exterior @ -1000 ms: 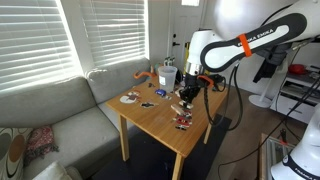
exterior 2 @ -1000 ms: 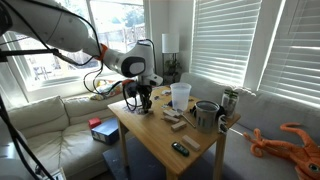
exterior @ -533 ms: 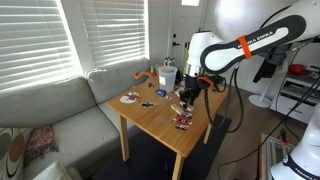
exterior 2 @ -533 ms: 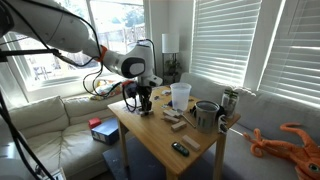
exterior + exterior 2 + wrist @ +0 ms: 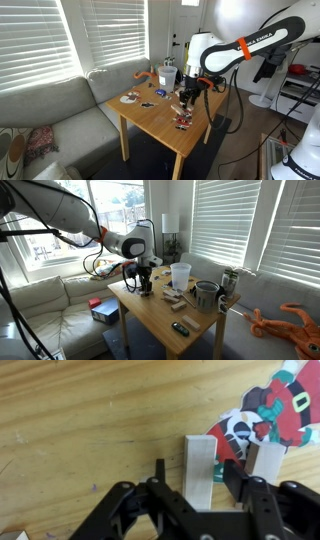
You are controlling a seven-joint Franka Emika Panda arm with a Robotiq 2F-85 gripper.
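In the wrist view my gripper (image 5: 195, 472) comes in from the bottom, low over the wooden table (image 5: 80, 420). It is open, with one jaw on each side of a pale upright wooden block (image 5: 199, 470) and a small gap on both sides. A second pale block (image 5: 266, 460) stands just right of the right jaw. A flat red and white Santa figure (image 5: 282, 400) lies behind both blocks. In both exterior views the gripper (image 5: 186, 97) (image 5: 143, 283) points down at the blocks on the table top.
The table (image 5: 150, 315) also holds a clear cup (image 5: 180, 275), a metal pot (image 5: 207, 294), a can (image 5: 229, 282), small blocks (image 5: 173, 300) and a dark object (image 5: 180, 328). A blue box (image 5: 130, 98) lies near the sofa (image 5: 50, 125). An orange octopus toy (image 5: 292, 320) lies on a couch.
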